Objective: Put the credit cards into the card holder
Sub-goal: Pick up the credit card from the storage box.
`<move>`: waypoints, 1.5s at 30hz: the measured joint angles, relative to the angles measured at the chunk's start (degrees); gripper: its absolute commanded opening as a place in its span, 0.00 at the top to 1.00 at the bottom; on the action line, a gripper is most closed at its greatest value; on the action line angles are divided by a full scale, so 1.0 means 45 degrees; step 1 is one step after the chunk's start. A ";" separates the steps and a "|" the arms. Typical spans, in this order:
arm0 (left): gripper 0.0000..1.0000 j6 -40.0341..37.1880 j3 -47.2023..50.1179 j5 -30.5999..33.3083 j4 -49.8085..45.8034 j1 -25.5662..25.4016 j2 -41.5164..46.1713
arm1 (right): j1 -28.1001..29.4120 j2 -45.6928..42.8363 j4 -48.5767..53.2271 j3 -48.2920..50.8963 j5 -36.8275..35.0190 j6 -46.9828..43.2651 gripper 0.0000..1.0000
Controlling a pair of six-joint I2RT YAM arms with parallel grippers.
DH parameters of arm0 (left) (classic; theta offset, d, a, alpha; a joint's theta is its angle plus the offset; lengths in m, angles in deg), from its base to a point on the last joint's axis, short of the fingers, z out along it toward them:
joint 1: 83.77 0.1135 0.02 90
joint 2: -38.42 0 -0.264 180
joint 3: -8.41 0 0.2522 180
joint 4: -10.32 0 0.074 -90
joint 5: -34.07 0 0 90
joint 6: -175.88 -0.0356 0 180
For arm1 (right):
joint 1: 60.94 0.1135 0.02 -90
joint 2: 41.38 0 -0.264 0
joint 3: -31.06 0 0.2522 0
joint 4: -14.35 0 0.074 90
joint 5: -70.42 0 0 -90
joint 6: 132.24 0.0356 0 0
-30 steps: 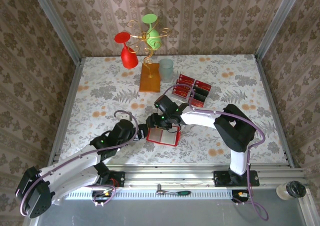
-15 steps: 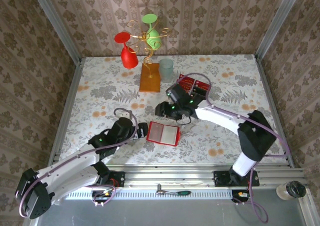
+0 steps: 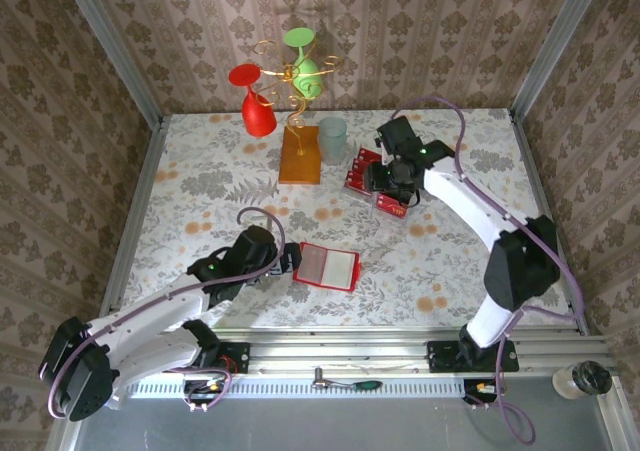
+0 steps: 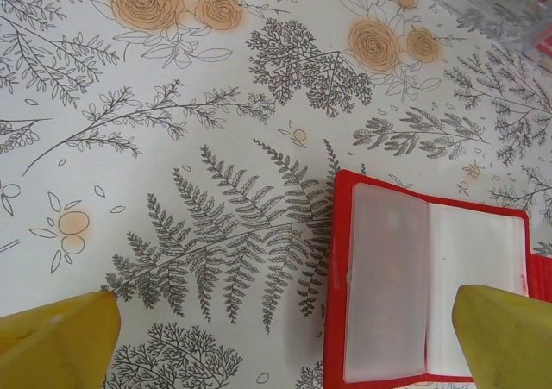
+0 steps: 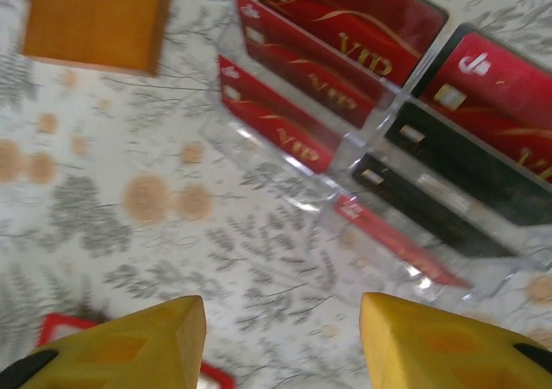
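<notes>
Right arm has swung from the card holder (image 3: 327, 266) to the clear tray (image 5: 289, 201) at far right. The right tool (image 5: 280, 341) hovers over it, spread and empty. Red and dark credit cards (image 5: 319, 83) stand in the tray's slots. Card holder lies open on the desk (image 4: 172, 104), pale pockets up, just beside the spread left tool (image 4: 278, 337).

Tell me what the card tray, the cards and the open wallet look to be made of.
Tray: clear rigid plastic, apparently; the tablecloth pattern shows through it and its edges glint.
Credit cards: glossy plastic by the look, being thin and flat with printed lettering.
Card holder: glossy red cover, maybe plastic or faux leather; the pale inner pockets look like frosted soft film.
</notes>
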 measured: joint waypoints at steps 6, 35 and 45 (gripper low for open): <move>0.00 0.0005 -0.0146 -0.0243 0.0010 0.0238 -0.0466 | 0.0000 0.1860 0.1180 -0.0607 -0.1549 -0.1753 0.56; 0.00 0.0005 -0.0253 -0.0899 0.0690 0.0646 -0.1229 | 0.0000 0.3978 0.1564 -0.1258 -0.3196 -0.3177 0.75; 0.00 0.0005 -0.0253 -0.0996 0.0884 0.0729 -0.1554 | 0.0005 0.3944 0.1579 -0.1219 -0.3089 -0.3687 0.84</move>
